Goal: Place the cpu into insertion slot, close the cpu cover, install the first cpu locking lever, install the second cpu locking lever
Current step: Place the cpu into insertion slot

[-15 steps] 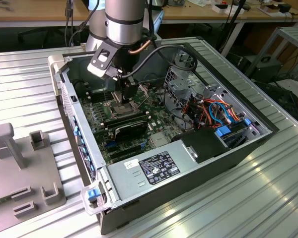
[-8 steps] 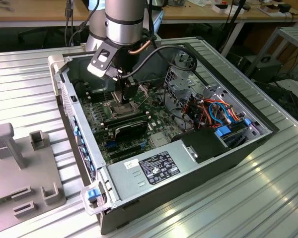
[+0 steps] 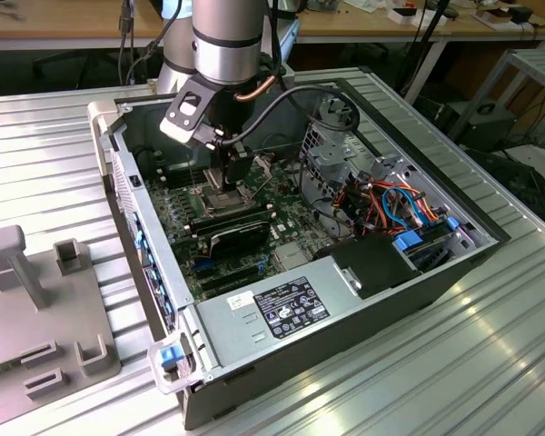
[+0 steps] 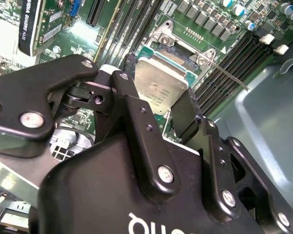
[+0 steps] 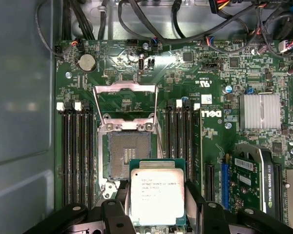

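My gripper (image 5: 156, 195) is shut on the cpu (image 5: 156, 197), a flat silver-topped square held by two opposite edges between the black fingers (image 5: 118, 209). The chip hangs level above the motherboard, offset to one side of the insertion slot (image 5: 126, 153), whose dark pin field lies bare. The cpu cover (image 5: 124, 87) is swung open beyond the slot, and board shows through its window. In the second wrist view the cpu (image 4: 158, 85) sits between the fingers (image 4: 129, 85), with a thin locking lever (image 4: 229, 75) sticking up past it. In the exterior view the gripper (image 3: 229, 171) reaches down into the open computer case over the slot (image 3: 220, 200).
Long black memory slots (image 5: 78, 156) flank the socket on both sides. A graphics card (image 5: 254, 183) and a finned heatsink (image 5: 259, 111) stand nearby. The power supply (image 3: 282, 309), cable bundles (image 3: 391, 204) and case walls (image 3: 118, 182) hem the board in. A grey fixture (image 3: 36, 309) lies outside the case.
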Available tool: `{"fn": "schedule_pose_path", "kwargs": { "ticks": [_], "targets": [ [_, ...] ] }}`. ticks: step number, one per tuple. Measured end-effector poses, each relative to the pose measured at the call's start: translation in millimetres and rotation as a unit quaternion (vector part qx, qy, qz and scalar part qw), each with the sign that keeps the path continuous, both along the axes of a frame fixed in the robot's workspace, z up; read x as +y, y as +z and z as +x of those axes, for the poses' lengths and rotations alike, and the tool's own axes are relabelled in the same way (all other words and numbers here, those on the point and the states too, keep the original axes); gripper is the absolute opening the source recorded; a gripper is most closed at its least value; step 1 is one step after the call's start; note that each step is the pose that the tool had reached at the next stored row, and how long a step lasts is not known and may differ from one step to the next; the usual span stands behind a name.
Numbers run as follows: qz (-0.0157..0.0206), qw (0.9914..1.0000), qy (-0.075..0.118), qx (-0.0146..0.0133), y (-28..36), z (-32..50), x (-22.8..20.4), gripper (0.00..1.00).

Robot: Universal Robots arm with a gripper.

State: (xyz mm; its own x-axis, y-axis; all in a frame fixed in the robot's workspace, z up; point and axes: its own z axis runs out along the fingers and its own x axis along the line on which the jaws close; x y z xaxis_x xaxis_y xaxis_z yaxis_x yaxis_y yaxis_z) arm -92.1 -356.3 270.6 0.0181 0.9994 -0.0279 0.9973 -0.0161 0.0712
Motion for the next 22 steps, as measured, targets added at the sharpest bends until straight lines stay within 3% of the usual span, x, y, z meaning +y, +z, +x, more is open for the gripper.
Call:
{"fn": "schedule_pose_path", "kwargs": {
  "ticks": [5,10,22],
  "targets": [
    [0.0,1.0,0.0,-0.0001,-9.3,1.4,1.0,0.55],
    [0.0,1.0,0.003,-0.0002,-22.9,2.0,2.5,0.55],
    [0.003,0.9999,0.014,-0.0002,-38.6,12.3,16.5,0.55]
  ]
}}
